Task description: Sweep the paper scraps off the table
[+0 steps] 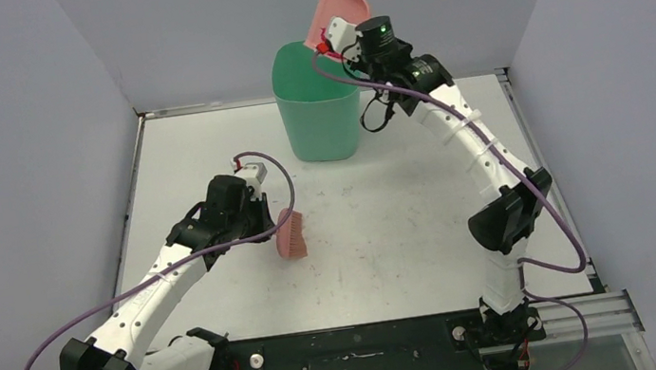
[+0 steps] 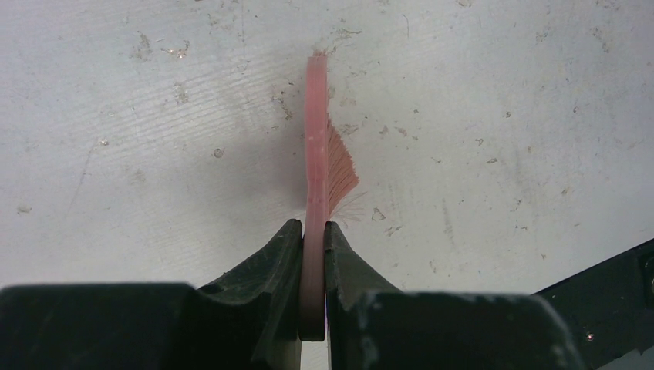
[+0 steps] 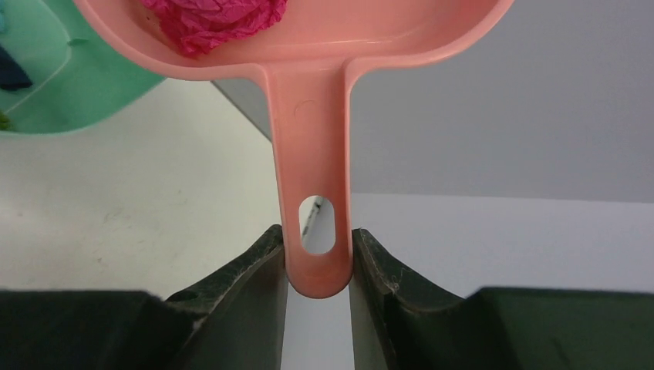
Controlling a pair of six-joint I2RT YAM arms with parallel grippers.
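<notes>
The left gripper (image 2: pixel 312 231) is pressed together on the thin handle of the pink brush (image 2: pixel 318 154), one finger on each flat side; the brush sticks out edge-on from the fingers, its bristles fanning to the right in the left wrist view; from above, the left gripper (image 1: pixel 270 223) holds the brush (image 1: pixel 290 234) low over the left-middle of the white table (image 1: pixel 388 234); whether the bristles touch the surface cannot be told; the tabletop around it is scuffed and speckled with small marks.

Further back, a green bin (image 1: pixel 315 101) stands upright near the far edge of the table; the right arm reaches up beside it; the right gripper (image 1: pixel 329 43) is beside the bin's right rim and pinches the handle of the pink dustpan (image 1: pixel 337 7), which is tilted above that rim.

In the right wrist view the right gripper (image 3: pixel 318 247) clamps the handle end of the dustpan (image 3: pixel 308 154) beside its hanging hole; a magenta paper scrap (image 3: pixel 216 19) lies crumpled in the pan; below and to the left, inside the bin (image 3: pixel 69 85), a dark blue scrap (image 3: pixel 14 71) shows.
</notes>
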